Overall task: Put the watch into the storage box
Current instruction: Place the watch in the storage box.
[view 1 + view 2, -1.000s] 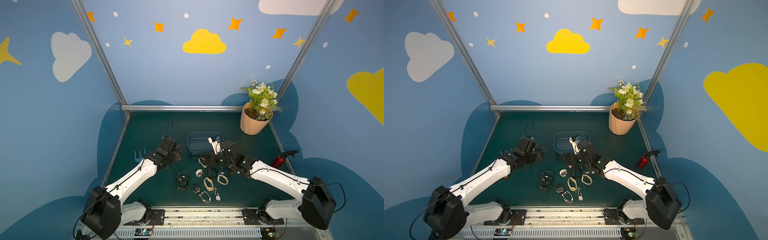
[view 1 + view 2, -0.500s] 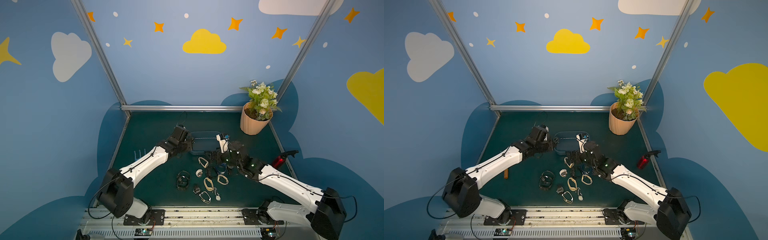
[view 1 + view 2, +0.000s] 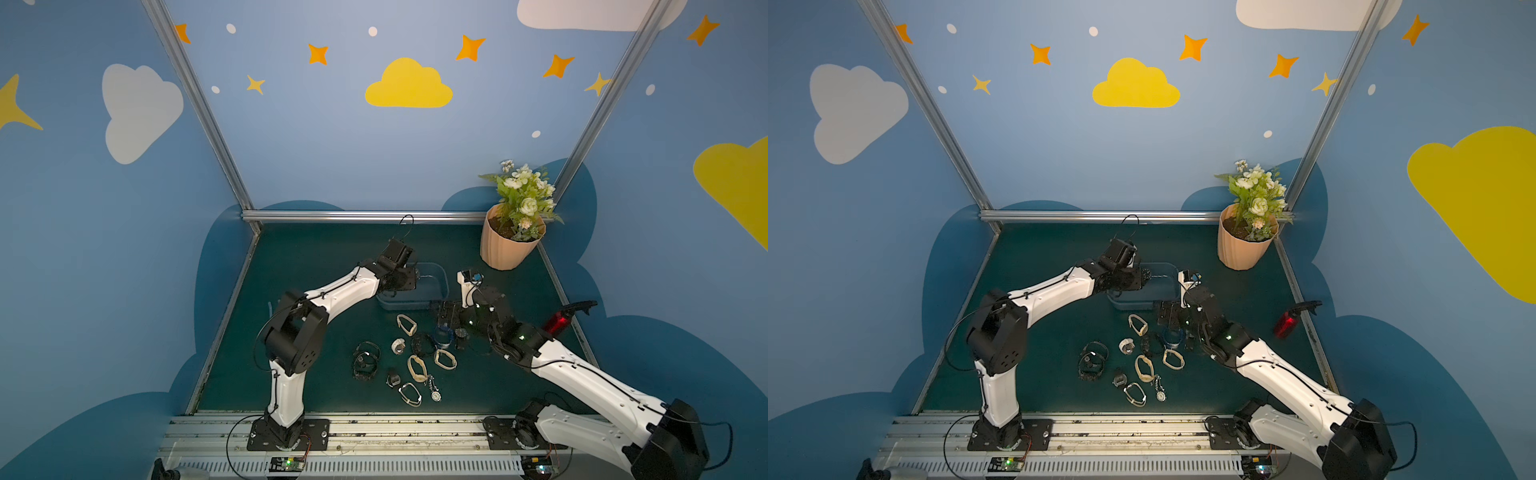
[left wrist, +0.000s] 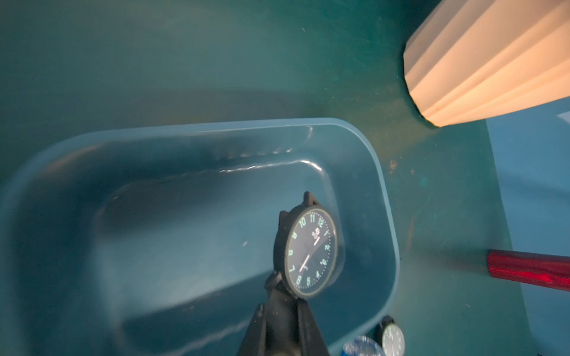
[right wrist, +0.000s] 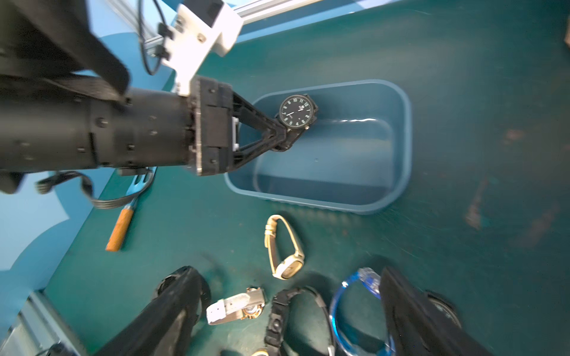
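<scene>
At 6 o'clock on the green tabletop (image 3: pixel 324 249), nearest the rail, a scatter of watches (image 3: pixel 415 365) lies flat. Among them are a gold watch on a cream strap (image 5: pixel 283 243), a white-strapped watch (image 5: pixel 234 308), a black-banded watch (image 5: pixel 296 317) and a clear blue watch (image 5: pixel 364 296). The right gripper (image 5: pixel 285 274), reaching in from 5 o'clock, hovers over the far side of this scatter. Its fingers are spread wide and hold nothing.

Just beyond, near the middle of the tabletop, sits the storage box (image 3: pixel 446 286), a shallow blue-grey tub. The left gripper (image 5: pixel 279 135) comes in from 7 o'clock over the box's 9 o'clock end, fingers pinched shut on the strap of the black watch (image 4: pixel 310 251). The watch is held inside the rim's outline with its dial tilted up on edge. Whether it touches the box floor cannot be told.

A wooden-handled tool (image 5: pixel 118 228) lies at 9 o'clock. A red spray bottle (image 3: pixel 559 322) stands at 3 o'clock by the edge. Farthest back, at 1 o'clock, is the peach ribbed flower pot (image 3: pixel 507 249).
</scene>
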Available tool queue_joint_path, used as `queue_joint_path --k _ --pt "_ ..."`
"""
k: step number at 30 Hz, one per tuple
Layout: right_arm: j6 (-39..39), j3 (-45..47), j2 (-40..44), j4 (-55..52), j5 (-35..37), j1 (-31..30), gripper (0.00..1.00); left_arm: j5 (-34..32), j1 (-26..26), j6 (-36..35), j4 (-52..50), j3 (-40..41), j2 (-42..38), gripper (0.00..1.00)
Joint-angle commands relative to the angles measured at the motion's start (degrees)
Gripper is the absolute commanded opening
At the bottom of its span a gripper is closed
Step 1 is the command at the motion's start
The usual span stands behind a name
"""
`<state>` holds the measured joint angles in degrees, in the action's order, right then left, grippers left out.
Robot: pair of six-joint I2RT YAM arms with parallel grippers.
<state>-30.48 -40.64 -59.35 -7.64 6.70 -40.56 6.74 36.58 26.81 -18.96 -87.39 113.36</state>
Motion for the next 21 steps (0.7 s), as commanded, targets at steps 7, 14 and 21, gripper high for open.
queue_joint_path --k 7,14,21 --pt "-2.38 1.30 1.79 -4.05 0.85 2.39 0.91 3.07 0.51 -0.10 -3.55 -10.68 11.66 0.18" --pt "-3.81 1.31 1.43 -5.62 1.22 3.48 0.91 2.93 0.60 0.25 -7.17 -16.85 17.05 0.20" --pt "-4.06 0.94 0.91 -6.39 1.63 4.34 0.91 3.66 0.57 1.34 -9.32 -19.58 18.08 0.33"
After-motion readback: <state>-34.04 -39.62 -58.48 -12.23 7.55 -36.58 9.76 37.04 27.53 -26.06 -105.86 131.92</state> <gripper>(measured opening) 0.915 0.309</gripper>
